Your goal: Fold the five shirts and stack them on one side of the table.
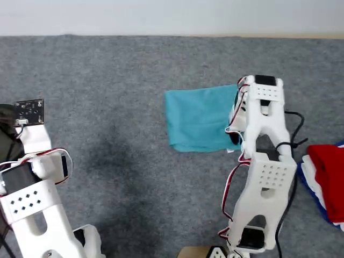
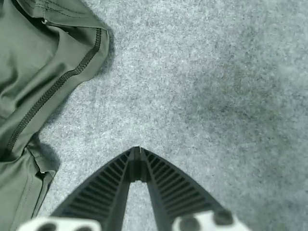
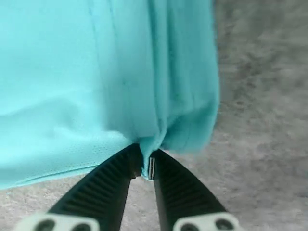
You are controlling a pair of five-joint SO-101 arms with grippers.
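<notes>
A folded teal shirt (image 1: 199, 118) lies on the grey carpet at the table's middle. My right gripper (image 3: 147, 166) is shut on the teal shirt (image 3: 96, 77), pinching its edge at the shirt's right side, where the right arm (image 1: 260, 161) stands over it. My left gripper (image 2: 139, 161) is shut with nothing in it, its tips well above bare carpet. A dark olive shirt (image 2: 36, 72) lies beside it, apart from the fingers. The left arm (image 1: 32, 183) stands at the table's left edge.
A stack of folded shirts (image 1: 325, 180), red on top over white and blue, sits at the right edge. A small dark circuit board (image 1: 29, 111) is mounted on the left arm. Open grey carpet (image 1: 118, 80) spreads between the two arms.
</notes>
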